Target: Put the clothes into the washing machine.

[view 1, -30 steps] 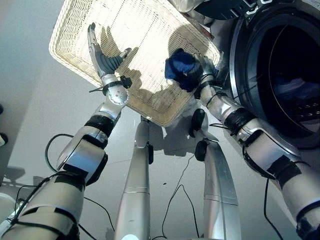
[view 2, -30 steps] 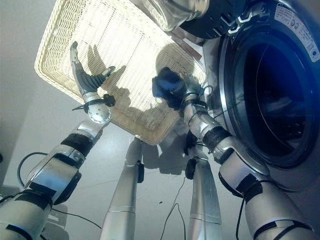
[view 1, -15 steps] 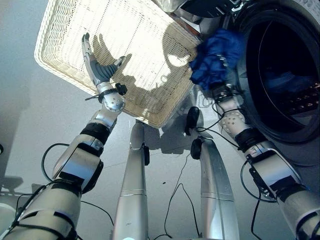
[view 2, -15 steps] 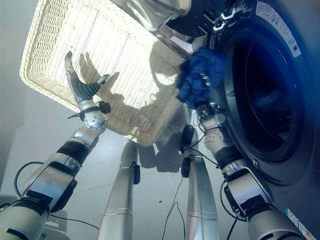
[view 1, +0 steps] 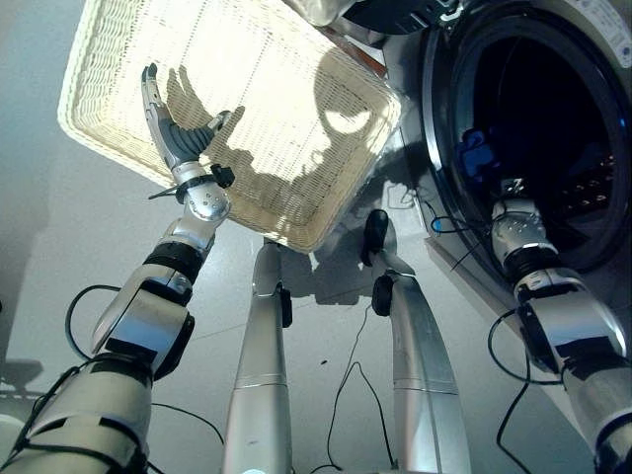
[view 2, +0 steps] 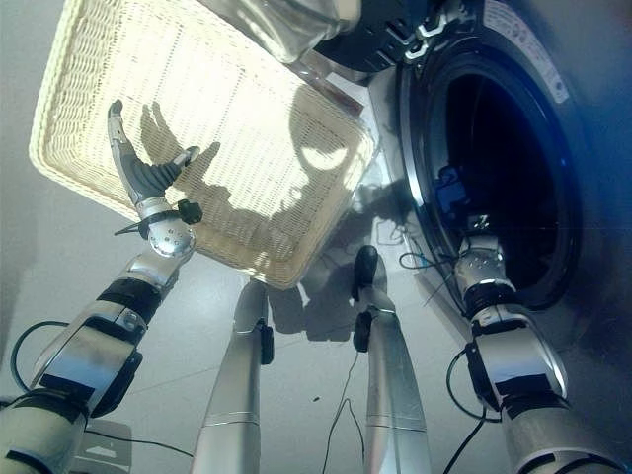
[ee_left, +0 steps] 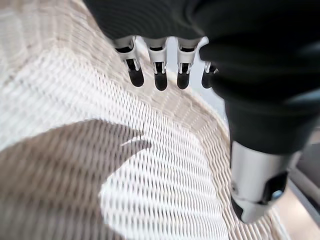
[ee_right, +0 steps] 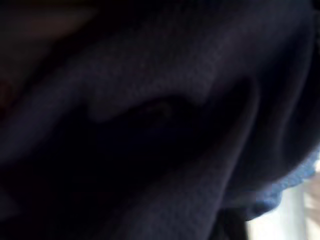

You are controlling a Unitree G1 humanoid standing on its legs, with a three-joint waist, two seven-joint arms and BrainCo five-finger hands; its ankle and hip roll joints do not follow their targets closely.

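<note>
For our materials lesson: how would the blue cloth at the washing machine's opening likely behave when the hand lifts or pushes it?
The blue cloth looks bunched and folded above the right arm's wrist, so it is probably floppy and would sag. Its knit-like surface in the right wrist view suggests it grips rather than slips. It seems light, unlikely to roll.

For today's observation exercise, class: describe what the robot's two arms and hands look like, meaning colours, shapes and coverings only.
Both arms are silver-grey, built of rounded segments with black bands at the joints. The left hand has slim silver fingers with dark tips, a thumb set apart, and a dark ribbed cover over its palm and thumb base. The right arm ends in a round silver wrist; the right hand is mostly hidden inside the dark washing machine drum.
</note>
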